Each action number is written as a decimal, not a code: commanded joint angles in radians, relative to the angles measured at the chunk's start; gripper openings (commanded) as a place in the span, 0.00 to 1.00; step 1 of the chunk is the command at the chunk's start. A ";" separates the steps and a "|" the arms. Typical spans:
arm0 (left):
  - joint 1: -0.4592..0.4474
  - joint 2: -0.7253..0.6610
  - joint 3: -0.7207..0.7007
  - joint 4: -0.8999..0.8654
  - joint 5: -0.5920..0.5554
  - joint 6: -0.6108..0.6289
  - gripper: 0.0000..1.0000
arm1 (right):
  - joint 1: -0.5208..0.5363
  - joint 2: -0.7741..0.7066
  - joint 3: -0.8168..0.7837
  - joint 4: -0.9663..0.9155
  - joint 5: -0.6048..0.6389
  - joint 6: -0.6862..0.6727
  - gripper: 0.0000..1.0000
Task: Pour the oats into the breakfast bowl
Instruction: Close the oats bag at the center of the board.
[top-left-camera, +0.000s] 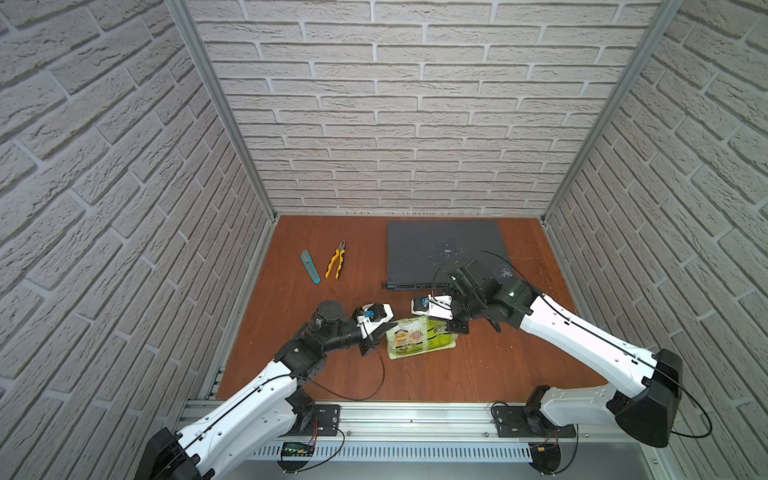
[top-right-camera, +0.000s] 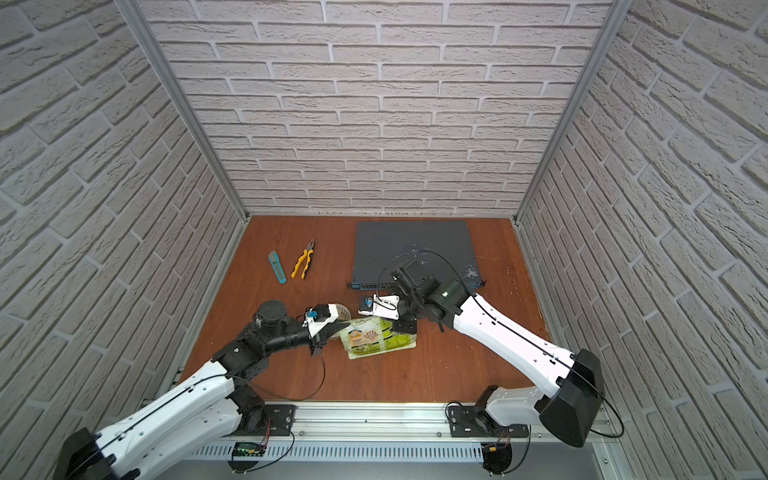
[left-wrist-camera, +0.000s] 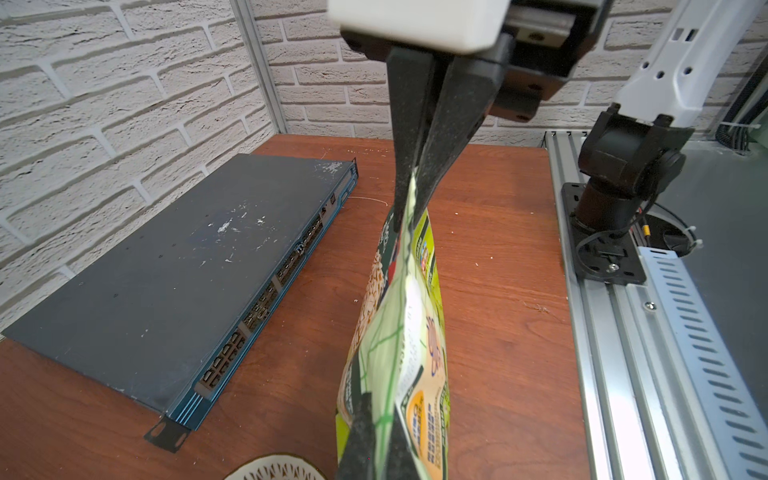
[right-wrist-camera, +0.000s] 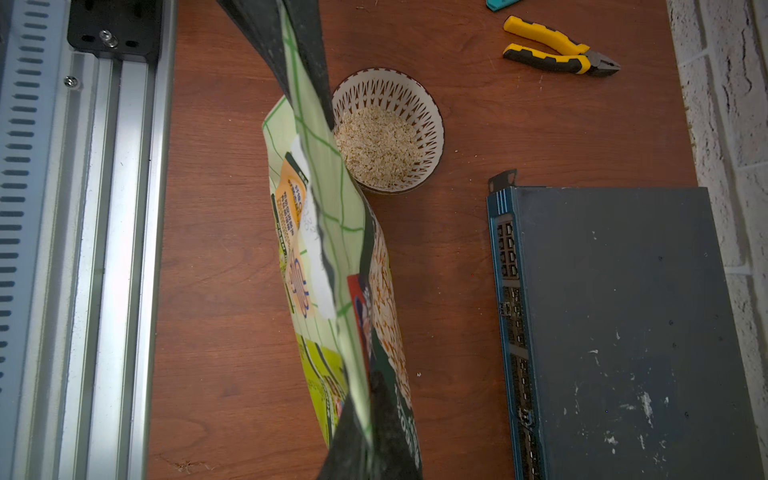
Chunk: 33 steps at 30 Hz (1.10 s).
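A pale green oat pouch (top-left-camera: 419, 338) hangs stretched between my two grippers just above the table. My left gripper (top-left-camera: 388, 326) (left-wrist-camera: 380, 424) is shut on one end of the pouch (left-wrist-camera: 399, 332). At the other end my right gripper (top-left-camera: 451, 326) (right-wrist-camera: 368, 403) is shut on the pouch (right-wrist-camera: 328, 232). The breakfast bowl (right-wrist-camera: 434, 112), white with a lattice pattern, stands beside the pouch near its left-gripper end. Beige oats (right-wrist-camera: 376, 145) lie in it. In a top view the bowl (top-right-camera: 343, 309) peeks out behind my left gripper (top-right-camera: 343, 328).
A dark grey network switch (top-left-camera: 444, 249) lies at the back right, close to the pouch. Yellow-handled pliers (top-left-camera: 336, 264) and a teal utility knife (top-left-camera: 310, 267) lie at the back left. Brick walls enclose three sides; an aluminium rail (top-left-camera: 415, 419) runs along the front.
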 joint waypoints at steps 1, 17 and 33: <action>0.013 -0.004 0.020 0.040 -0.007 -0.001 0.00 | -0.035 -0.041 -0.018 -0.043 0.101 0.024 0.13; 0.015 0.009 0.029 0.039 -0.007 0.000 0.00 | -0.068 -0.078 -0.045 -0.063 0.126 0.040 0.13; 0.016 0.063 0.070 0.025 -0.002 0.051 0.00 | -0.116 -0.137 -0.047 -0.128 0.169 0.062 0.19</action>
